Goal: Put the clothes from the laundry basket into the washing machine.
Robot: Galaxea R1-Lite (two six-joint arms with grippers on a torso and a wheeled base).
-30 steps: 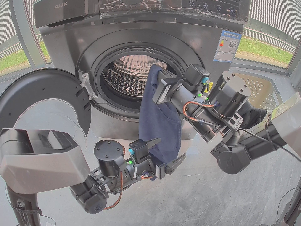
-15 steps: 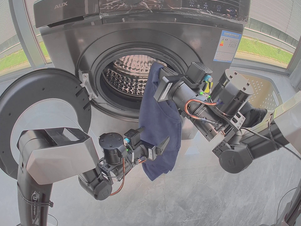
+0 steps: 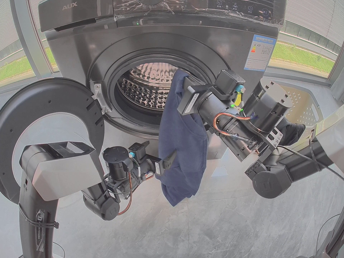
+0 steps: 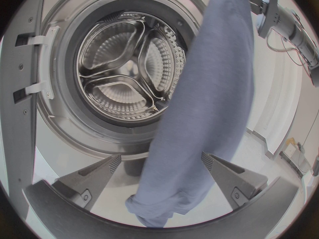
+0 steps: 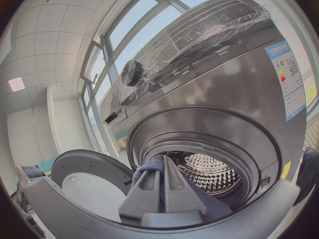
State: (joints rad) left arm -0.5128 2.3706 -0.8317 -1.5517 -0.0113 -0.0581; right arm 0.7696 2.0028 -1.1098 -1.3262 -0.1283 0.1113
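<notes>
The left gripper point(image 3: 165, 165) (fingers point(image 4: 99, 170) spread wide) is drawing back leftward beside the hanging navy-blue cloth garment point(image 3: 182, 137), which the right gripper point(image 3: 183, 85) is lifting slightly higher.

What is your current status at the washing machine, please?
Right claw shut on dark blue cloth shirt, top at steel drum mouth. Left claw open, by shirt's hanging lower half. Round dark door swung open; most of shirt outside drum.

Blue shirt point(image 4: 206, 93) hanging mid-frame before open washer point(image 4: 63, 140), covering part of steel drum point(image 4: 116, 73). Lower end drooping between wide-open jaws of left gripper point(image 4: 160, 159) in foreground. Top meeting right arm point(image 4: 282, 20) at frame's far corner.
</notes>
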